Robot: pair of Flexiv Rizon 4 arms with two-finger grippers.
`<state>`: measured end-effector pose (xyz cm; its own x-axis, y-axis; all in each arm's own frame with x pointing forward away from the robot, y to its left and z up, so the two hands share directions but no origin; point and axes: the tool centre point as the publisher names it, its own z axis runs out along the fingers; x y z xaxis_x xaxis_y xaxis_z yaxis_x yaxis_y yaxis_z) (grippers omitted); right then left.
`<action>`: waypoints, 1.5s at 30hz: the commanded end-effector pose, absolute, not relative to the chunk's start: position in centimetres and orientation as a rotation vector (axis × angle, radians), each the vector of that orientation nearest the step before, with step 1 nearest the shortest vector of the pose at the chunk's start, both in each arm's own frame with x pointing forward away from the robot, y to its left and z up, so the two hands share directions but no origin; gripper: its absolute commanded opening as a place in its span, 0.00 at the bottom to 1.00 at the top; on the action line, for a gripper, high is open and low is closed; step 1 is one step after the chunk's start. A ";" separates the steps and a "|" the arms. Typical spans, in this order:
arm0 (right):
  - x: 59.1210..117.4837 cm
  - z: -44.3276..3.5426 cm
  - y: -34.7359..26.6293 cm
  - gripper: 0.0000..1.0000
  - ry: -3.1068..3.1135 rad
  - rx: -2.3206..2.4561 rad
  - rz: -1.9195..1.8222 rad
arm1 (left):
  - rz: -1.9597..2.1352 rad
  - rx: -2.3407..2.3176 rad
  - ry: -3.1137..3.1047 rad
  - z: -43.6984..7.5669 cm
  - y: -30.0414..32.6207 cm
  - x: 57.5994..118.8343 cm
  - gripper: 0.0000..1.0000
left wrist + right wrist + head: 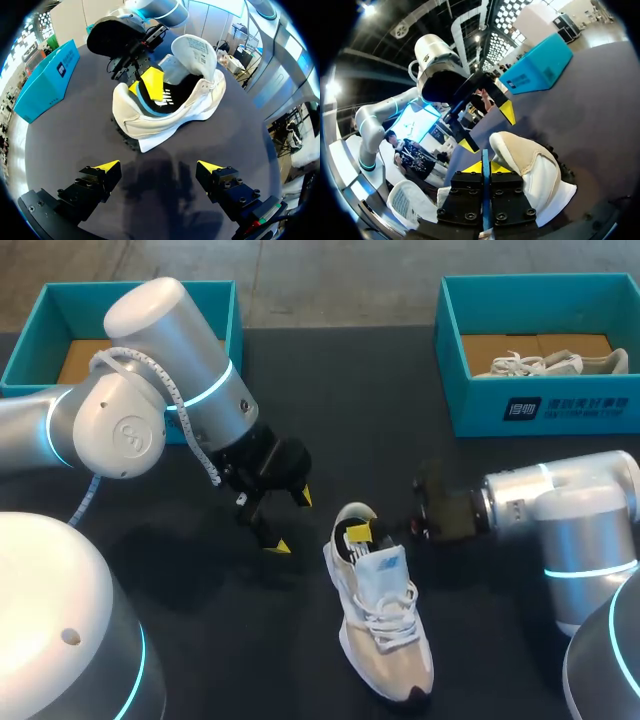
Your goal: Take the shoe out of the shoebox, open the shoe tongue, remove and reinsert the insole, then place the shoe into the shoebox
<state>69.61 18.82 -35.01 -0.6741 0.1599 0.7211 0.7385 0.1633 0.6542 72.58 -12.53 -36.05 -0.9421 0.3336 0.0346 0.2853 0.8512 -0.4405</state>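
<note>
The big dark table (230, 640) holds everything. My left arm (150, 390) comes in from one side and my right arm (570, 510) from the other. Two blue boxes sit at the far edge: the left shoebox (70, 298), partly hidden behind my left arm, and the right shoebox (545, 405), which has another shoe (545, 364) lying in it.

The white shoe (385, 625) stands on the table, out of both boxes and well apart from them. Its tongue (195, 50) is pulled up and back.

The left gripper (290, 522) hangs just beside the shoe's heel. Its fingers are spread wide and hold nothing.

The right gripper (357, 533) is dipped into the shoe's opening. Its yellow tips are pinched tight on the thin insole (162, 95), which is partly inside the shoe.
</note>
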 end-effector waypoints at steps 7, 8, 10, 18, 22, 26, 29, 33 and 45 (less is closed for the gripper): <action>67.6 -35.7 17.8 0.00 -1.901 -0.886 -1.493 | 0.669 -0.490 -2.917 -36.1 -12.5 72.5 1.00; 67.6 -35.7 17.8 0.00 -1.901 -0.895 -1.485 | 0.669 -0.490 -2.917 -36.1 -12.5 72.5 1.00; 67.5 -35.7 17.9 0.00 -1.897 -0.897 -1.467 | 0.669 -0.490 -2.917 -36.1 -12.5 72.5 1.00; 67.7 -35.6 18.6 0.00 -1.850 -0.836 -1.433 | 0.669 -0.490 -2.917 -36.1 -12.5 72.5 1.00; 68.2 -35.1 18.9 0.14 -1.847 -0.816 -1.422 | 0.669 -0.490 -2.917 -36.1 -12.5 72.5 1.00; 68.6 -34.6 19.2 0.41 -1.862 -0.801 -1.416 | 0.669 -0.490 -2.917 -36.1 -12.5 72.5 1.00; 68.9 -34.5 19.4 0.37 -1.866 -0.790 -1.413 | 0.669 -0.490 -2.917 -36.1 -12.5 72.5 1.00; 69.0 -34.6 19.6 0.00 -1.869 -0.782 -1.401 | 0.669 -0.490 -2.917 -36.1 -12.5 72.5 1.00; 67.6 -35.6 18.7 0.00 -1.851 -0.825 -1.389 | 0.669 -0.490 -2.917 -36.1 -12.5 72.5 1.00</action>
<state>68.27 18.85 -35.40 -0.5761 0.0821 0.8132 0.8037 0.2380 0.5453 72.58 -12.53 -36.05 -0.9421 0.3336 0.0346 0.2853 0.8512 -0.4406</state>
